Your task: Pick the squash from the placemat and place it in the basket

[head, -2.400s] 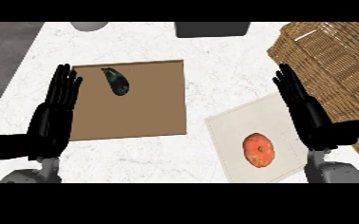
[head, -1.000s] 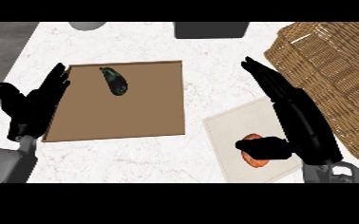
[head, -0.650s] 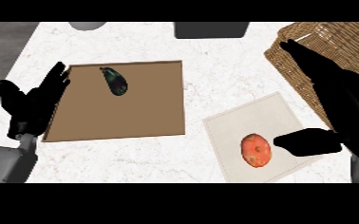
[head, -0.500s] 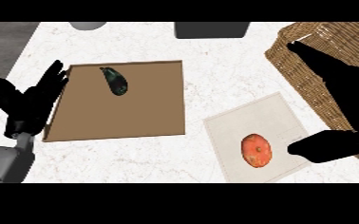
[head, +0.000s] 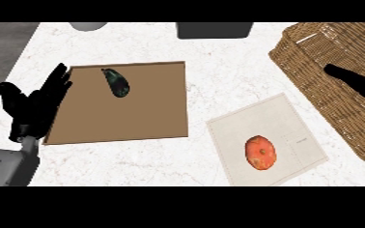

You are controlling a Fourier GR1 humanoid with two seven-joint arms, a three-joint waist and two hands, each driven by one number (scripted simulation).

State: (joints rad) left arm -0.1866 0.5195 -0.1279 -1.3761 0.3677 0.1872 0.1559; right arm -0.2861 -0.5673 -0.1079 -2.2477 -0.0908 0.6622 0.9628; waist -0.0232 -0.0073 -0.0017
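An orange, rounded squash (head: 261, 152) lies on a white placemat (head: 281, 121) at the lower right, with nothing touching it. The wicker basket (head: 314, 63) stands at the right edge, just beyond that mat. Only a black tip of my right hand (head: 346, 75) shows at the right border, over the basket's wall and well away from the squash; the rest of it is out of frame. My left hand (head: 37, 105) is open with its fingers up, resting at the left edge of a brown placemat (head: 143, 111).
A dark green, elongated vegetable (head: 117, 82) lies on the brown placemat near its far left corner. A grey round object (head: 88, 26) and a dark grey box (head: 214, 29) sit at the counter's far edge. White marble counter (head: 214, 72) lies between the mats.
My right hand has swung from over the white placemat, beside the squash, off to the right and mostly out of view. The squash has not moved. The left hand has barely shifted.
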